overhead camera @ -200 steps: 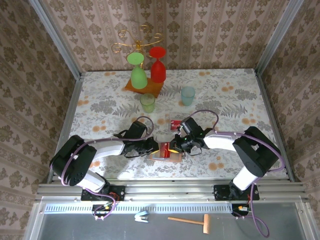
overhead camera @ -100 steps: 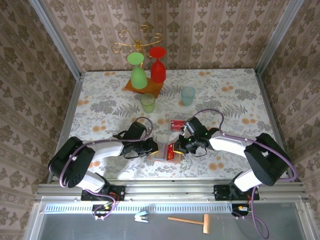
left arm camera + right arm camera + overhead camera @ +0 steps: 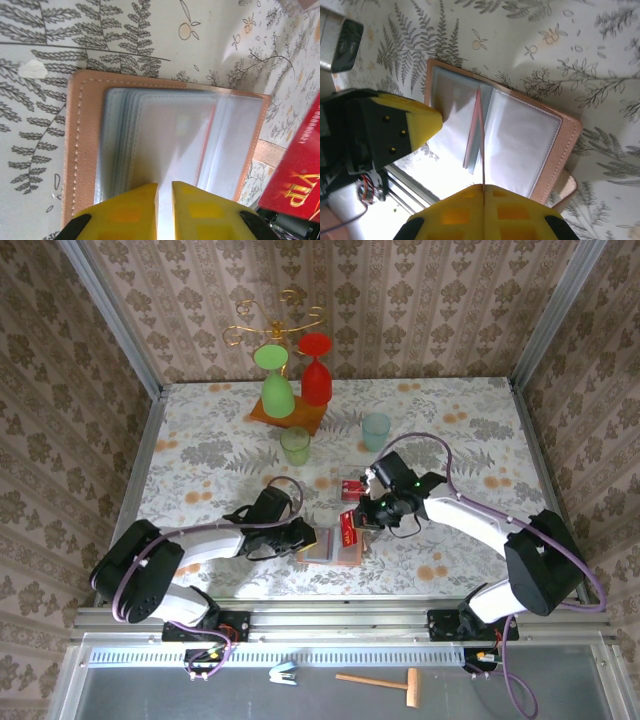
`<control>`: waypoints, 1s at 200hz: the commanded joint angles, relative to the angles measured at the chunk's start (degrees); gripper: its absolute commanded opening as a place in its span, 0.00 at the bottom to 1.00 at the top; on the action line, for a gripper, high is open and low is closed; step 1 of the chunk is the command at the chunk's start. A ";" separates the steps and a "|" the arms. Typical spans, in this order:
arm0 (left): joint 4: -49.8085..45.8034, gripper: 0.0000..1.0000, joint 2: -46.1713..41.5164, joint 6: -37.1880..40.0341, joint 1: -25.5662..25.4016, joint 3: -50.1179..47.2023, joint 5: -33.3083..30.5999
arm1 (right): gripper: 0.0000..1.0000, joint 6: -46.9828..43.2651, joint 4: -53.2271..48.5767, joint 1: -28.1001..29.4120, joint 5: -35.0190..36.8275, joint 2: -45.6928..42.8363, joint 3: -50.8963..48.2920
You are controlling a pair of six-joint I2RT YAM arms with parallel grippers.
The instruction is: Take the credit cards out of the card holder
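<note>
The card holder (image 3: 328, 548) lies open on the table, tan rim round clear sleeves (image 3: 170, 130) (image 3: 520, 135). My left gripper (image 3: 308, 537) (image 3: 164, 186) is at its near-left edge, its yellow fingers closed to a thin gap on a clear sleeve page. A red credit card (image 3: 348, 528) hangs just above the holder's right half, and my right gripper (image 3: 360, 520) (image 3: 483, 187) is shut on it. That card is edge-on (image 3: 481, 140) in the right wrist view, and its red "VIP" face (image 3: 295, 175) is in the left wrist view. Another red card (image 3: 352, 488) lies flat behind the holder.
At the back left a wooden stand base (image 3: 290, 418) carries a green goblet (image 3: 276, 390) and a red goblet (image 3: 316, 375) hung upside down. A green cup (image 3: 295, 445) and a pale blue cup (image 3: 375, 430) stand mid-table. Metal rails edge the table.
My right gripper has drawn the red card out of the holder and risen up and to the right with it. The left gripper has stayed on the holder.
</note>
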 commanded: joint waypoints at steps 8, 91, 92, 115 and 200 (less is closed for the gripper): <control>-2.02 0.21 -2.95 -0.31 -0.31 0.40 -1.85 | 0.00 -15.06 -11.27 -0.23 3.92 -1.54 6.39; -15.61 0.50 -5.51 6.53 0.03 3.80 -8.11 | 0.00 -31.59 -20.70 -2.26 15.02 1.11 16.67; -15.44 0.50 -5.47 6.43 0.02 3.76 -8.07 | 0.00 -31.73 -20.66 -2.32 15.01 1.07 16.72; -12.74 0.49 -3.69 5.66 -0.02 2.72 -6.17 | 0.00 -35.66 -20.56 -2.93 14.27 0.79 17.47; -7.69 0.47 -1.90 3.58 -0.21 0.84 -3.67 | 0.00 -46.02 -24.42 -6.60 12.91 4.39 22.71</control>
